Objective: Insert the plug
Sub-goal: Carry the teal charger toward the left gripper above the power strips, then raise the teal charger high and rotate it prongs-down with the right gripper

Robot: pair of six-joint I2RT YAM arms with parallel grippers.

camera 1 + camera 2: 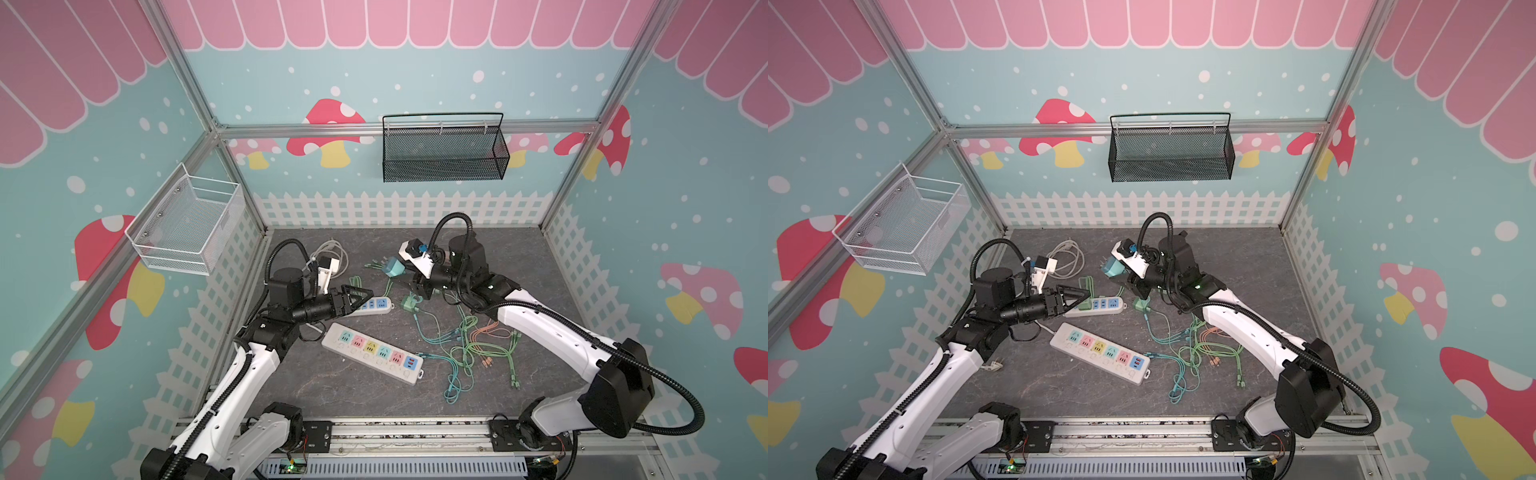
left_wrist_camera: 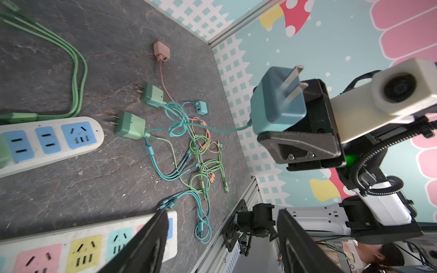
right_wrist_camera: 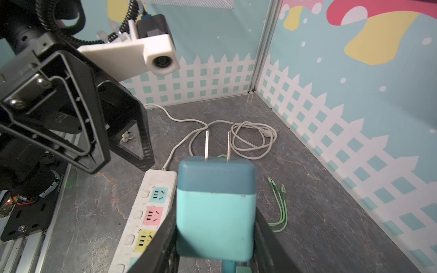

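A: Top views first. Right gripper [image 1: 402,276] is clenched on the two-tone blue plastic plug [image 1: 392,267], lifted clear of the table near the back, prongs toward the left arm's side. Why held so?

B: My reading: a grip on the body leaves the prongs free for a socket. Left gripper [image 1: 1077,296] hangs over the short white power strip with blue sockets [image 1: 1100,305]. Contact: cannot tell. Possibly posted there to steady it.

A: Left wrist view.

B: The left gripper's black fingers [image 2: 146,243] stand apart with nothing between them (released). The plug [image 2: 276,106] is up in the air in the right jaws, well apart from the long white power strip with pastel sockets [image 2: 59,248] on the table.

A: Right wrist view.

B: The plug [image 3: 216,208] fills the jaws, its two flat prongs pointing away from the camera. The long strip [image 3: 151,203] lies on the table under it, sockets up (those showing are vacant). This plug is not yet in any socket.

A: Surface, room?

B: Dark grey stone-patterned tabletop [image 1: 519,257], cluttered: a tangle of green, teal and orange charging cables [image 1: 461,345] and a green plastic adapter [image 1: 409,302] beside it. Walls are teal, with a mushroom print and a white fence border. A white wire basket [image 1: 187,220] hangs on the left wall and a black mesh basket [image 1: 442,153] on the back wall.
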